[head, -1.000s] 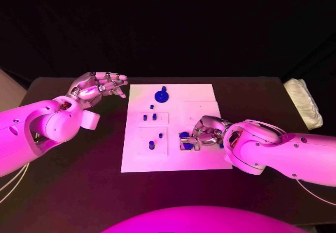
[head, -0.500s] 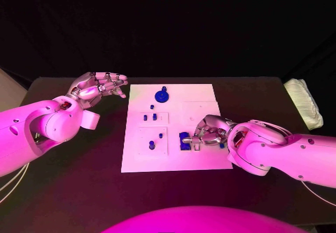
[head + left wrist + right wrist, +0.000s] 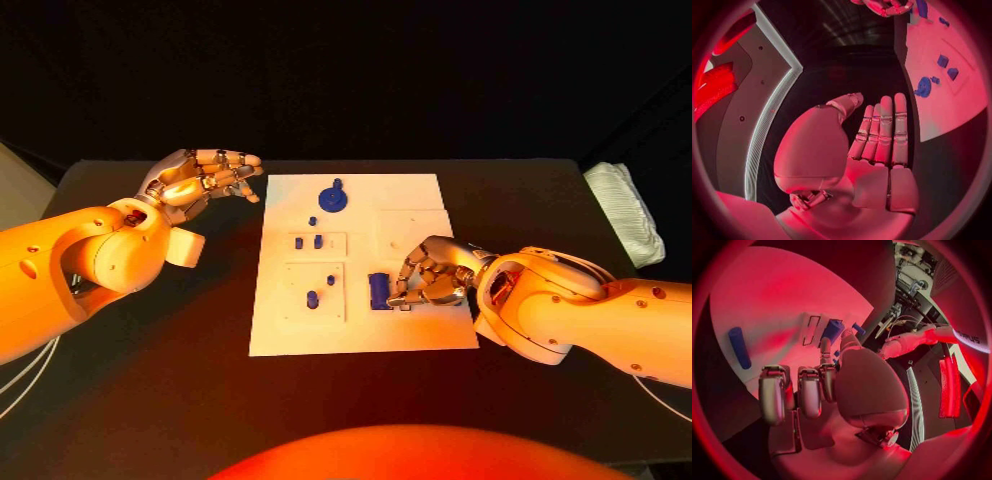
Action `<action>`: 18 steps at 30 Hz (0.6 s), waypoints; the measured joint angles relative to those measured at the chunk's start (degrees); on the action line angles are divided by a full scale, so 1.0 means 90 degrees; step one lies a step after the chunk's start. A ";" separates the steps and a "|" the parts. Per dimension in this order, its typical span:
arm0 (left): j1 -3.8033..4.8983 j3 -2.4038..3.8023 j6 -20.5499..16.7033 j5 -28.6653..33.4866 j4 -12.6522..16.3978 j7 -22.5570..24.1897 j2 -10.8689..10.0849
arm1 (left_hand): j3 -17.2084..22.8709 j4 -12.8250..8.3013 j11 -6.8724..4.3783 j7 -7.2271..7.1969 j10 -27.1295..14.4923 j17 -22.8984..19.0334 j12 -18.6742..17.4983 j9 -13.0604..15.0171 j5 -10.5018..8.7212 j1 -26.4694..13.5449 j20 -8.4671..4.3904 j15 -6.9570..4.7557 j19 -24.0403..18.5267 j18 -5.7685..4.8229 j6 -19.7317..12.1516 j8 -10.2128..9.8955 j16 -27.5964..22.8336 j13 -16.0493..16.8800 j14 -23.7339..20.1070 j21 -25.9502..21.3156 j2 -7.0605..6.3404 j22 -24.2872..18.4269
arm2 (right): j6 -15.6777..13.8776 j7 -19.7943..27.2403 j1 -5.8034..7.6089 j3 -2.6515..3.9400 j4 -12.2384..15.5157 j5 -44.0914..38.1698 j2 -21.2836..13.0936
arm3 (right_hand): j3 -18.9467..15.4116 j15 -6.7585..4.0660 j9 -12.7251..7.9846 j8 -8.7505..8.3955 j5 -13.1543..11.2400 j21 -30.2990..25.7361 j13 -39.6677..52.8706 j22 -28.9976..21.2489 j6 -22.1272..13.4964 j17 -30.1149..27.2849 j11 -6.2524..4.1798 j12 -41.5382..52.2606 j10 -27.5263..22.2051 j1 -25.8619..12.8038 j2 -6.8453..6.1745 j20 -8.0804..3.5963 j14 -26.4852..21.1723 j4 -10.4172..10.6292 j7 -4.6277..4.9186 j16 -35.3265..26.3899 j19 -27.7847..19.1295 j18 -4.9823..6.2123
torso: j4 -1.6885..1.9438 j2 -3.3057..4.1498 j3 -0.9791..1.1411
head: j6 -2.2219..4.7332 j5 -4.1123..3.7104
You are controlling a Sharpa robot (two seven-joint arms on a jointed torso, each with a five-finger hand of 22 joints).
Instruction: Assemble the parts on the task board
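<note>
Your right hand hovers over the task board near its right edge, fingers curled beside a blue part; whether they pinch anything, you cannot tell. Your left hand hovers off the board's far left corner, fingers apart, holding nothing. The board sits mid-surface.

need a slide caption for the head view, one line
Silver right hand hovers over the white task board beside a blue rectangular part; silver left hand hovers open off the board's far-left corner.
</note>
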 measured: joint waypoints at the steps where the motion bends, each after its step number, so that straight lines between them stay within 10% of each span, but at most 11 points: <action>1: 0.0000 0.0000 0.0000 0.0000 0.0000 0.0000 0.0001 | 0.0000 0.0000 0.0000 0.0000 0.0000 0.0000 0.0000 0.0000 0.0000 0.0000 0.0000 0.0000 0.0000 0.0000 0.0000 0.0000 0.0000 0.0000 0.0000 0.0000 0.0000 0.0000 | 0.0022 0.0030 0.0000 0.0000 0.0000 -0.0015 0.0001 | 0.0002 0.0000 -0.0001 0.0000 0.0000 0.0011 0.0000 0.0000 0.0000 0.0000 0.0000 0.0000 0.0000 0.0014 -0.0014 0.0000 0.0000 -0.0002 0.0000 0.0000 0.0000 0.0000 | 0.0002 0.0001 -0.0001 | 0.0000 -0.0002; 18: 0.0000 -0.0002 0.0001 0.0000 0.0004 -0.0001 -0.0002 | 0.0000 0.0000 0.0000 0.0000 0.0000 -0.0001 0.0000 0.0001 0.0000 0.0000 0.0000 0.0000 0.0000 0.0000 0.0000 0.0000 0.0000 0.0001 0.0000 0.0000 0.0000 0.0000 | 0.0114 -0.0119 -0.0026 -0.0002 -0.0135 -0.0498 0.0249 | 0.0133 0.0000 -0.0025 0.0000 0.0001 0.0048 0.0000 -0.0001 0.0047 -0.0001 0.0000 0.0063 0.0000 -0.0025 0.0025 0.0000 0.0000 0.0042 0.0002 0.0000 0.0000 0.0000 | 0.0016 0.0009 -0.0009 | -0.0031 -0.0021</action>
